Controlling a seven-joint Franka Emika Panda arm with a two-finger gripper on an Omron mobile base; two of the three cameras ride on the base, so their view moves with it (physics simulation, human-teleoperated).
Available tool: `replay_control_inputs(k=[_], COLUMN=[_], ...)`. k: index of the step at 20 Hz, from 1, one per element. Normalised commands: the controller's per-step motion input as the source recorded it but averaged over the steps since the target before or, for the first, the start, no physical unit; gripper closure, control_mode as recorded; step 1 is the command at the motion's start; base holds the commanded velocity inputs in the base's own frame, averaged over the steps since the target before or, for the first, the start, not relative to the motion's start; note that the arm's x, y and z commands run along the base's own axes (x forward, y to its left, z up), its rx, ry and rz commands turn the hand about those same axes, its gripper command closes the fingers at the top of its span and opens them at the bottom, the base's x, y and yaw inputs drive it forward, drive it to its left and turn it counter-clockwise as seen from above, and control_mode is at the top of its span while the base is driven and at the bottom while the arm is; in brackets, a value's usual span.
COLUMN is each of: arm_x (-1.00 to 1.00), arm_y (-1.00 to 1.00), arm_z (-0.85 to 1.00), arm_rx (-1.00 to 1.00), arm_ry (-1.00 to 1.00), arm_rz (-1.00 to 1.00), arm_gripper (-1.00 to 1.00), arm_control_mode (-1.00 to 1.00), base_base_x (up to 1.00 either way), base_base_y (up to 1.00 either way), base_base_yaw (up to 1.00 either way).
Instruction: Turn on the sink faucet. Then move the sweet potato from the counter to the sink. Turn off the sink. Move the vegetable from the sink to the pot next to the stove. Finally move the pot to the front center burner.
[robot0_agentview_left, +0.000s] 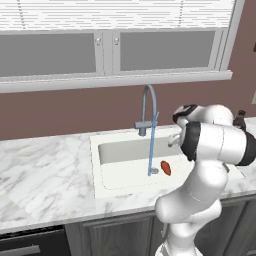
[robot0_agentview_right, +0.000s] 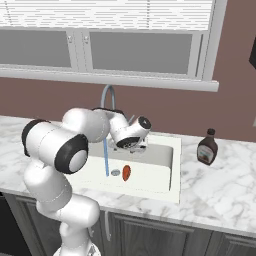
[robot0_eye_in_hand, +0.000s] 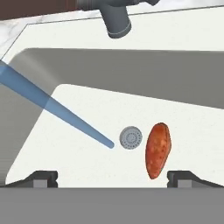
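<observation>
The sweet potato (robot0_eye_in_hand: 158, 150) lies on the white sink floor, just right of the round drain (robot0_eye_in_hand: 131, 138); it is also in the basin as the base views show it (robot0_agentview_left: 165, 168) (robot0_agentview_right: 126, 172). The sink faucet (robot0_agentview_left: 149, 107) is running, and a blue stream of water (robot0_agentview_left: 151, 150) falls to the drain. My gripper (robot0_eye_in_hand: 113, 178) hangs open above the basin, holding nothing, with the tuber below and between its fingertips (robot0_eye_in_hand: 181, 177). In the right base view the gripper (robot0_agentview_right: 132, 145) is near the faucet's base. The pot and the stove are out of view.
The sink (robot0_agentview_left: 95, 165) is set in the white marble counter (robot0_agentview_left: 45, 175). A dark brown bottle (robot0_agentview_right: 207, 147) with a dark cap stands on the counter to the sink's right. A window and a brown wall run behind the faucet.
</observation>
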Motion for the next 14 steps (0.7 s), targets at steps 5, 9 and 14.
replay_control_inputs(k=[5,9,14], arm_x=[-0.14,-0.09,-0.08], arm_y=[-0.19,-0.08,-0.04], arm_z=[0.62,0.45,0.16], arm_rx=[0.00,0.01,0.00], arm_ry=[-0.03,-0.05,-0.11], arm_rz=[0.02,0.08,0.10], arm_gripper=[-1.00,-1.00,-1.00], arm_control_mode=[-1.00,-1.00,-1.00], base_base_x=[0.00,0.00,0.00], base_base_y=[0.00,0.00,0.00], base_base_yaw=[0.00,0.00,0.00])
